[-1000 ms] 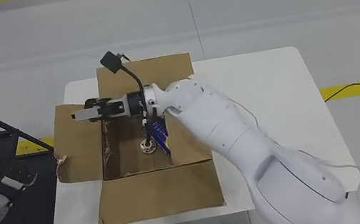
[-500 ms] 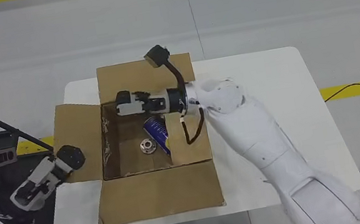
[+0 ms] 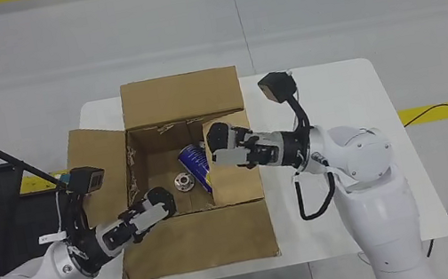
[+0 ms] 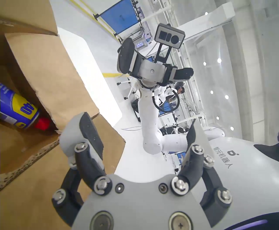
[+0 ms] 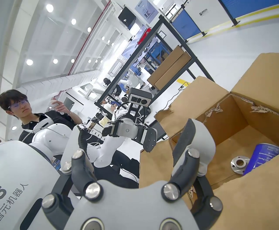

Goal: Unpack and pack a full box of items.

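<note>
- Looking from top, we see the cardboard box standing open on the white table.
- Inside, on the box floor: a blue spray can w/ red cap lies on its side near the right wall, and a metal flange lies flat just beside it.
- Left gripper: fingers wide apart, nothing between them. It hangs at the near-left corner of the opening.
- Right gripper: also wide open & empty. It is above the right flap, near the can.
- We see both grippers apart from the can & flange.
</note>
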Tool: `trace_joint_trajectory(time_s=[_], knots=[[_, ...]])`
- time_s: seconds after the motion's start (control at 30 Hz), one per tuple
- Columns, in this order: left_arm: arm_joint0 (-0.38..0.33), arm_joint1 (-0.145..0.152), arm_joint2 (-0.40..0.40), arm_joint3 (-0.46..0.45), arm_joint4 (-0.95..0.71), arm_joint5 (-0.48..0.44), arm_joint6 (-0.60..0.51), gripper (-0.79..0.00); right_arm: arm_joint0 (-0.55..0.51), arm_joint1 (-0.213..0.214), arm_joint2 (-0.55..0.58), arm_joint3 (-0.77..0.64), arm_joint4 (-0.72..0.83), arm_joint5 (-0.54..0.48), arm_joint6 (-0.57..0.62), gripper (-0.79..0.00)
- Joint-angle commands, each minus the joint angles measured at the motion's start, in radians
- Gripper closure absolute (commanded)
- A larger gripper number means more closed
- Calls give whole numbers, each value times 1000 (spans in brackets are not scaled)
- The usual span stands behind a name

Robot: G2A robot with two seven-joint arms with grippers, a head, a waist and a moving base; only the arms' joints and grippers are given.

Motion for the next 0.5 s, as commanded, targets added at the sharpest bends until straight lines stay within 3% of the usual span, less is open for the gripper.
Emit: trace_joint_trajectory(time_s=[0.0, 0.27, 0.37, 0.47], knots=[[0, 0, 0, 0, 0, 0, 0, -785, 2, 0, -1, 2, 1, -1, 1, -785], [-5, 1, 8, 5, 22, -4, 4, -785, 2, 0, -1, 2, 1, -1, 1, -785], [-62, 5, 72, 76, 82, 16, 5, -785, 2, 0, -1, 2, 1, -1, 1, -785], [-165, 9, 147, 183, 91, 44, -32, -785, -20, 4, 6, -29, 11, -14, -27, -785]])
